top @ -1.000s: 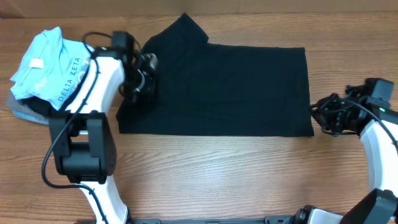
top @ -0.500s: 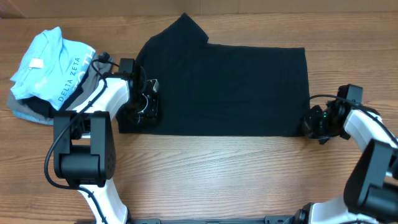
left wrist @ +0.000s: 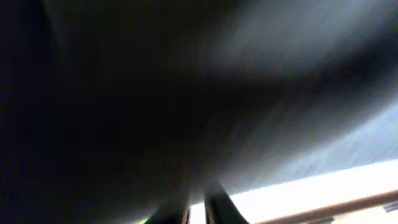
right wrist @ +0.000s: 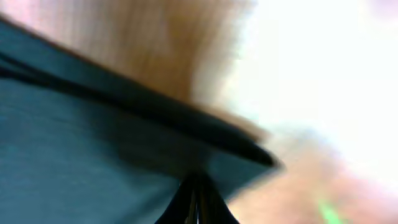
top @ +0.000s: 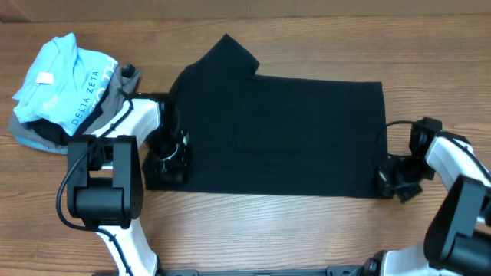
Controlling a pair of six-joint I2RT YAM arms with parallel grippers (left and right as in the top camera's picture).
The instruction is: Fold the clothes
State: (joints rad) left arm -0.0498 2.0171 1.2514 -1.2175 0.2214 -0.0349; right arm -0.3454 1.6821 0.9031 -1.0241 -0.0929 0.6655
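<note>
Though flat on table (top: 307,238), near corners of black T-shirt (top: 276,130) clamped in left and right jaws.

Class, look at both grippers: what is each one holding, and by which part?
The right gripper pinches the black T-shirt at its near right corner. The left gripper seems shut on the near left corner, though blur obscures it.

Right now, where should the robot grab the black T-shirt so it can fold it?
By its two near corners, one gripper coming in low from each end. The black T-shirt lies flat and wide, so lifting both corners should carry the near edge over evenly. The left gripper and right gripper pinch there.
</note>
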